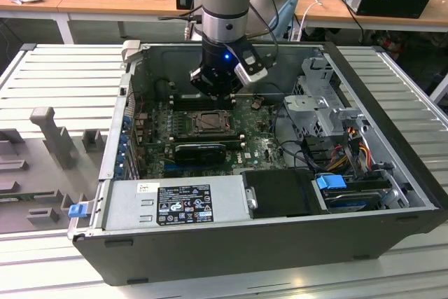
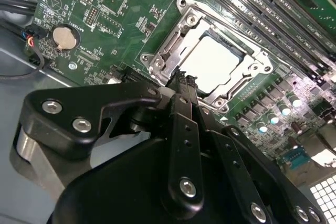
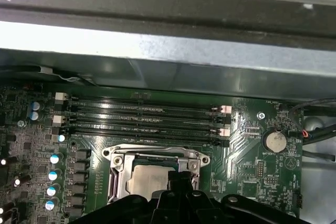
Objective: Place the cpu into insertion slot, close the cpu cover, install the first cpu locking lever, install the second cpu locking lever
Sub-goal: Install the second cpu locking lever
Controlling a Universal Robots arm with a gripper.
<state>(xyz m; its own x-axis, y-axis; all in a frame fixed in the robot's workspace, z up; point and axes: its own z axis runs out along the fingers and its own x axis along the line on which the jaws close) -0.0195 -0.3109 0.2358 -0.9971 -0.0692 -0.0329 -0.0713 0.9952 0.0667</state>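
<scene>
Ext. view: pincer [image 1: 214, 90] hangs inside the open PC case [image 1: 364, 194], just above the insertion slot [image 1: 208, 122] on the green board, near the case's back wall.

2nd wrist view: fingers [image 2: 185, 90] pressed together, empty, tip over the cpu cover [image 2: 181, 40]; cpu [image 2: 212, 61] sits in the slot, cover down around it.

1st wrist view: cpu [image 3: 148, 180] beside memory slots [image 3: 144, 119].
</scene>
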